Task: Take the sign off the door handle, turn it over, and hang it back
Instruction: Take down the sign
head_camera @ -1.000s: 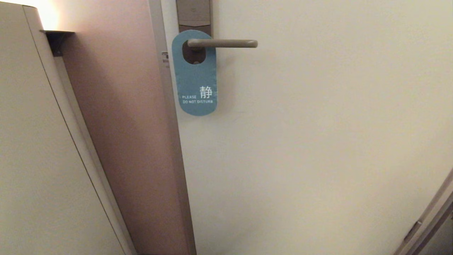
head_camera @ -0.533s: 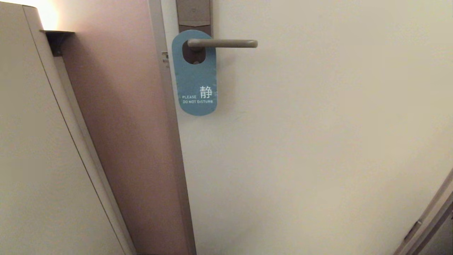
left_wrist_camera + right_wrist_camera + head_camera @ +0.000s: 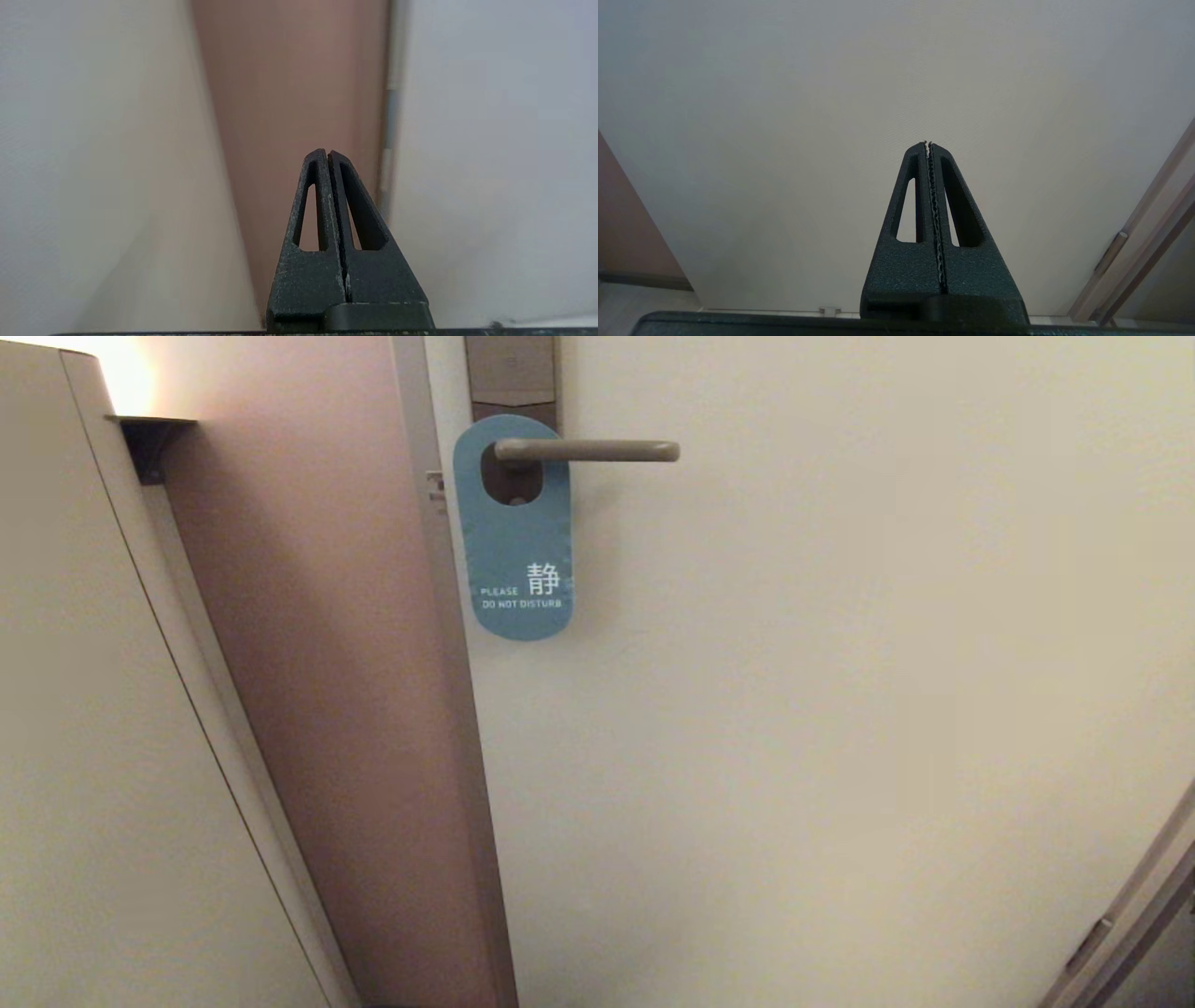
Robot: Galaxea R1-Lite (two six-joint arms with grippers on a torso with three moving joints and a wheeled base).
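The sign (image 3: 515,546) hangs by its oval hole on the door handle (image 3: 597,451), blue side out, reading "PLEASE DO NOT DISTURB". The handle is a slim beige-grey lever on a tall brown-grey backplate (image 3: 511,371) at the top of the head view. Neither arm shows in the head view. My left gripper (image 3: 328,153) is shut and empty, facing the brown door frame low down. My right gripper (image 3: 928,144) is shut and empty, facing the bare cream door below the handle.
The cream door (image 3: 840,709) fills the right of the head view. A brown door frame (image 3: 336,709) and a grey jamb strip (image 3: 457,709) run down beside the sign. A pale wall panel (image 3: 84,756) stands at the left. Another frame edge (image 3: 1134,915) is at the lower right.
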